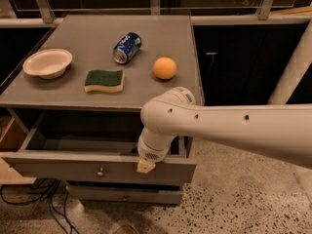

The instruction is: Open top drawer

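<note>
The top drawer (63, 168) is a wide grey drawer pulled out from under the grey table top, with a small round metal knob (100, 172) at the middle of its flat front. Its shallow box shows dark and open behind the front. My gripper (146, 165) hangs from the white arm at the drawer's front top edge, right of the knob. A pale fingertip (145, 166) rests against the front panel.
On the grey table top (161, 94) lie a white bowl (47, 63), a green and yellow sponge (104, 81), a blue can (126, 47) on its side and an orange (165, 68). A lower drawer front (124, 195) sits below. Cables (44, 204) lie on the floor at left.
</note>
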You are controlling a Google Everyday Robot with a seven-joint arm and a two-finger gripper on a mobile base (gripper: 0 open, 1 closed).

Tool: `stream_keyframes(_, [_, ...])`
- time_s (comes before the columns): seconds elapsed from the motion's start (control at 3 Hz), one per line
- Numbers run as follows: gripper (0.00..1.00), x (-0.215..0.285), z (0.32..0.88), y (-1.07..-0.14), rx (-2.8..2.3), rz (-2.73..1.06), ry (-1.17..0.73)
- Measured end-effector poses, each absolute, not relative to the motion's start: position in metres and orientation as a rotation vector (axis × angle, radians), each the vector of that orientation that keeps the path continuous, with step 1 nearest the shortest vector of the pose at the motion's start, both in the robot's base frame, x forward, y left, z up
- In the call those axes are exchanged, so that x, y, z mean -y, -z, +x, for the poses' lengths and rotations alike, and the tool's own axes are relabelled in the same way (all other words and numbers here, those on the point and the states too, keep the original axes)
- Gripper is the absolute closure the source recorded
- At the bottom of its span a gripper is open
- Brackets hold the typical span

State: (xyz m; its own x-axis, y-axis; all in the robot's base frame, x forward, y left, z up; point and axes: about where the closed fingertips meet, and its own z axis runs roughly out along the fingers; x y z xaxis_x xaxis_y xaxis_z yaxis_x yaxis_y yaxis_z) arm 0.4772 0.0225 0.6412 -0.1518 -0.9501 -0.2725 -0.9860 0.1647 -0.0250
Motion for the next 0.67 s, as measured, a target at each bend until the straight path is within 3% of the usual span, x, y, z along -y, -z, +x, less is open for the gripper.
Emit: stream_keyframes(0.67, [1.00,-0.0202,0.4701,-0.6425,-2.236,-1.869,-0.234])
